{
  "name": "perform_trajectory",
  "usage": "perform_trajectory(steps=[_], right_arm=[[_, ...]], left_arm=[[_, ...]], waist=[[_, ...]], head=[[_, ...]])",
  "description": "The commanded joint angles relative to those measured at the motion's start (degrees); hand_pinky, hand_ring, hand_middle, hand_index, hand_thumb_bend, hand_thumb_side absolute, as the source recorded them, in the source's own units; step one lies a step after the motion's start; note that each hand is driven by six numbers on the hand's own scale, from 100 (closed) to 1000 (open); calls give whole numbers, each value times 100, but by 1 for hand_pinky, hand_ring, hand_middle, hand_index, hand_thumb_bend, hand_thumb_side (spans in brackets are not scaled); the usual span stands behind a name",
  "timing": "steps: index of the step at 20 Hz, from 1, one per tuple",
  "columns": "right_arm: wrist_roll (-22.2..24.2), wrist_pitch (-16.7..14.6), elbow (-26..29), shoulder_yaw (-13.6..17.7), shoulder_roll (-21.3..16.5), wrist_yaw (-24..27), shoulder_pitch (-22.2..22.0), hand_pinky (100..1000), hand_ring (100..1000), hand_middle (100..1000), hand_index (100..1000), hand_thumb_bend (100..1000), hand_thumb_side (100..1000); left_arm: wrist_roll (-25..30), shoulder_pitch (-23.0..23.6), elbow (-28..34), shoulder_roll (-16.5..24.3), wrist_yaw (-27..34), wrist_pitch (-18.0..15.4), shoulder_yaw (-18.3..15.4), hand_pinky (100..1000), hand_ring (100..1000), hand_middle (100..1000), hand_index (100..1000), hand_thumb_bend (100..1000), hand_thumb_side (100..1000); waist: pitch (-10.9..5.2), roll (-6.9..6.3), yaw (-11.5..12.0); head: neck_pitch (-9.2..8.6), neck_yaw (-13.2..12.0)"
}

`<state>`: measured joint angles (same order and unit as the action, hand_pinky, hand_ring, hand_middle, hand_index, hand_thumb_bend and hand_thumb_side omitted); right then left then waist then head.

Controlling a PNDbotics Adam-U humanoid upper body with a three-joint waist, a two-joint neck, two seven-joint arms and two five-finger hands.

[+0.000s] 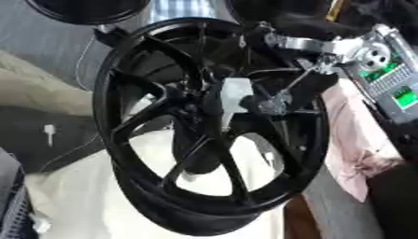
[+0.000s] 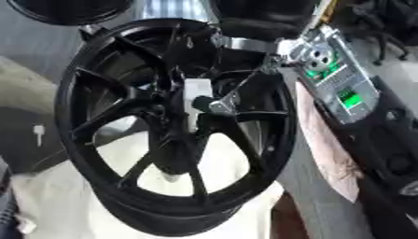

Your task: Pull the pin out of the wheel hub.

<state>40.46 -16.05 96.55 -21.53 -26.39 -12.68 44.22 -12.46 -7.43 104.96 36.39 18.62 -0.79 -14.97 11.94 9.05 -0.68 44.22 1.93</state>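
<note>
Black wheel hub [image 1: 208,126]: flat, face up, centre frame. Pale pin [image 1: 237,95]: at hub centre. Right hand [image 1: 274,100]: from upper right, fingers at pin; grip can't tell. Left hand: unseen.

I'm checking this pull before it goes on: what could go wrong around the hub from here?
1. The right hand reaches in between the black spokes of the wheel; drawing back askew, it could catch on a spoke.
2. The fingers meet the hub beside a pale block, and the pin itself cannot be made out, so the grasp may be on the wrong part.
3. The wheel lies flat, so a pull might lift it.
</note>
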Motion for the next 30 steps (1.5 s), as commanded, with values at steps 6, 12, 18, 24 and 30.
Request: perform_trajectory(steps=[6,12,18,24,30], right_arm=[[-118,-81,-56,106,-24,-219,-17,857,854,762,895,331,149],[-316,-92,-116,147,-11,-383,-50,837,785,661,886,342,163],[-433,-144,-191,185,-6,-486,-81,831,772,597,883,330,156],[-452,-217,-261,200,11,-565,-104,837,786,610,881,327,176],[-411,-261,-303,194,33,-597,-126,841,796,623,879,326,183]], left_arm=[[17,-31,75,210,2,0,-16,300,442,465,610,100,768],[15,-21,78,207,-4,-2,-24,300,442,464,610,100,770],[18,-25,81,217,-11,-9,-24,300,441,464,610,100,769],[21,-27,83,225,-18,-16,-27,301,441,465,609,100,769],[20,-30,86,229,-14,-17,-26,301,440,465,609,100,771]], waist=[[-102,-28,-11],[-83,-33,-12],[-56,-39,-24],[-36,-39,-7],[-25,-31,0]], head=[[-11,43],[-11,55],[-11,55],[-11,63],[-11,68]])
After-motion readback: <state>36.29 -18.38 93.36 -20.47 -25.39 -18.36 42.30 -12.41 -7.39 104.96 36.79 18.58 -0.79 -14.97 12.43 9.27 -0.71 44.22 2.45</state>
